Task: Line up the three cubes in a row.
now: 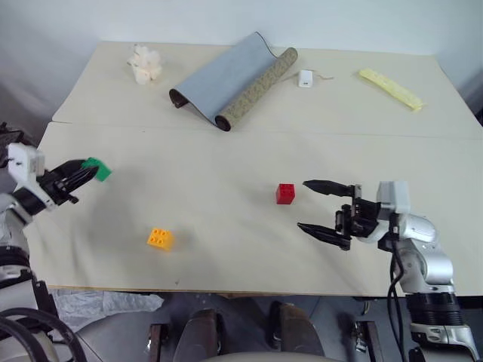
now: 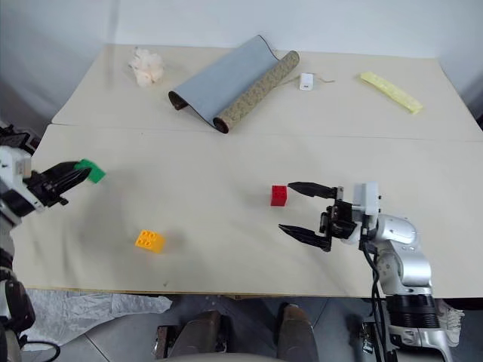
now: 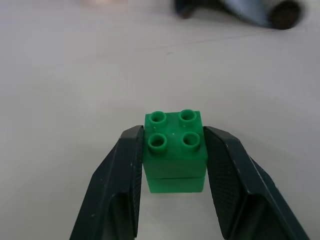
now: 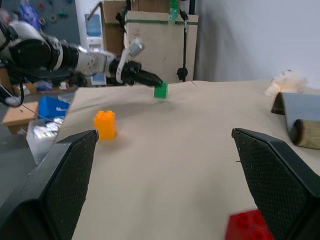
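My left gripper [image 1: 84,174] is shut on the green cube [image 1: 98,169] near the table's left edge; in the left wrist view both fingers press the sides of the green cube [image 3: 175,150], studs up. The orange-yellow cube [image 1: 160,239] sits on the table near the front edge, left of centre. The red cube [image 1: 285,194] rests right of centre. My right gripper [image 1: 303,205] hovers just right of the red cube, pointing left, open with nothing between its fingers. The right wrist view has the red cube [image 4: 247,227] close by and the orange-yellow cube [image 4: 105,125] farther off.
A half-rolled grey mat [image 1: 226,79] lies at the back centre. A white fluffy object [image 1: 143,64] sits at the back left. A small white block with a cord [image 1: 305,78] and a pale-yellow strip [image 1: 390,87] lie at the back right.
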Controlling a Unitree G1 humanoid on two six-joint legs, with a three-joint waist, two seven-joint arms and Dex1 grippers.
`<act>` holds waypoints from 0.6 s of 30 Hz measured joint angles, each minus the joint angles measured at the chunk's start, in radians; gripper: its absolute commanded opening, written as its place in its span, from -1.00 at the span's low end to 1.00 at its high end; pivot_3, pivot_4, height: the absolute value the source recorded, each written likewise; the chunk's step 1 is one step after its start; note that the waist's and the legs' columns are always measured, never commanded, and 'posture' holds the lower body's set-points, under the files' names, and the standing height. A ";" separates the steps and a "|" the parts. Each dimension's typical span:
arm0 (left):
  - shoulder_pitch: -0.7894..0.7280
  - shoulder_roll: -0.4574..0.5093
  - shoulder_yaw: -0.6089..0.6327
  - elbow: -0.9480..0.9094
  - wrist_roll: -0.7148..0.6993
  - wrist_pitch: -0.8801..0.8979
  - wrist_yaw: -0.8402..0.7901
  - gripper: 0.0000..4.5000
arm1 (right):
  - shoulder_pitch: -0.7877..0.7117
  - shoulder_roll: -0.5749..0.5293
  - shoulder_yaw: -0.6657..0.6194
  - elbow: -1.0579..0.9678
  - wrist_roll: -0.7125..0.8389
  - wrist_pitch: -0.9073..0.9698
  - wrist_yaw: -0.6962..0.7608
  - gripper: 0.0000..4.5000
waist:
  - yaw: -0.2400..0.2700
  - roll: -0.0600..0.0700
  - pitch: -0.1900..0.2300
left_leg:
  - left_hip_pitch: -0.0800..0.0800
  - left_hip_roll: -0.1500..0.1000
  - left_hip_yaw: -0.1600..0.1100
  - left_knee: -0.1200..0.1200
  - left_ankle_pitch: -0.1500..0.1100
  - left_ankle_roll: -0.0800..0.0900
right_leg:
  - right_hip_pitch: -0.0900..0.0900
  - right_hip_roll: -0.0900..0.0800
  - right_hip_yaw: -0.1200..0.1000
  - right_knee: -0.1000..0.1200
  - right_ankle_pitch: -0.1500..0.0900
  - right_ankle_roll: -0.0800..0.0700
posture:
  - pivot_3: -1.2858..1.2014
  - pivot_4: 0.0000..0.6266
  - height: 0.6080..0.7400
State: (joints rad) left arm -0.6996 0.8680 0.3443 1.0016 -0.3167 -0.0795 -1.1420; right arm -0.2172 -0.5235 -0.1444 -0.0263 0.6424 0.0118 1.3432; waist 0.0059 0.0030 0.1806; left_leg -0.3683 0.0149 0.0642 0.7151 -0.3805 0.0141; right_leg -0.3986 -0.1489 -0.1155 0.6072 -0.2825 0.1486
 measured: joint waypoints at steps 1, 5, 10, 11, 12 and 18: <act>-0.043 -0.023 -0.020 -0.039 -0.003 0.001 -0.053 -0.35 | 0.006 -0.014 -0.017 0.017 -0.006 -0.013 0.000 1.00 | 0.005 0.000 0.000 | 0.000 0.000 0.000 0.001 0.000 0.000 | 0.000 0.000 0.000 0.000 0.000 0.000 | 0.03 -0.52 1.00; -0.145 -0.148 -0.147 -0.186 -0.009 0.040 -0.217 -0.35 | -0.004 -0.066 -0.083 0.081 -0.010 -0.028 -0.006 1.00 | 0.007 0.001 0.000 | 0.000 -0.001 0.001 0.001 0.000 0.000 | 0.000 0.000 0.001 0.000 0.000 0.000 | 0.03 -0.52 1.00; -0.210 -0.344 -0.331 -0.188 0.053 0.068 -0.325 -0.35 | 0.012 -0.153 -0.127 0.112 -0.006 -0.024 0.048 1.00 | -0.007 -0.002 0.001 | 0.000 0.000 0.001 0.000 0.000 0.001 | 0.000 0.001 0.000 -0.001 0.000 0.001 | 0.03 -0.52 1.00; -0.239 -0.379 -0.352 -0.167 0.067 0.056 -0.322 -0.35 | 0.026 -0.158 -0.129 0.110 -0.005 -0.024 0.059 1.00 | -0.009 -0.003 0.002 | 0.000 0.000 0.001 0.000 0.000 0.001 | 0.000 0.001 0.000 -0.001 0.000 0.001 | 0.03 -0.52 1.00; -0.263 -0.404 -0.368 -0.156 0.083 0.044 -0.315 -0.35 | 0.039 -0.159 -0.127 0.106 -0.005 -0.024 0.066 1.00 | -0.010 -0.004 0.002 | 0.000 0.000 0.001 0.000 0.000 0.001 | 0.000 0.001 0.000 -0.001 0.000 0.001 | 0.03 -0.52 1.00; -0.322 -0.483 -0.423 -0.099 0.148 0.009 -0.282 -0.35 | 0.111 -0.153 -0.127 0.030 -0.006 -0.024 0.040 1.00 | -0.007 -0.003 0.002 | 0.000 0.001 0.002 0.001 0.000 0.001 | 0.000 0.000 0.000 -0.001 0.000 0.001 | 0.03 -0.52 1.00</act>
State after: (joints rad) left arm -1.0221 0.3854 -0.0787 0.9024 -0.1684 -0.0707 -1.4239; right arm -0.1063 -0.6768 -0.2711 0.0032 0.6363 -0.0119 1.3834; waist -0.0010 -0.0004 0.1830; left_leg -0.3681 0.0155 0.0658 0.7157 -0.3801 0.0149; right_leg -0.3984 -0.1486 -0.1150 0.6062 -0.2822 0.1492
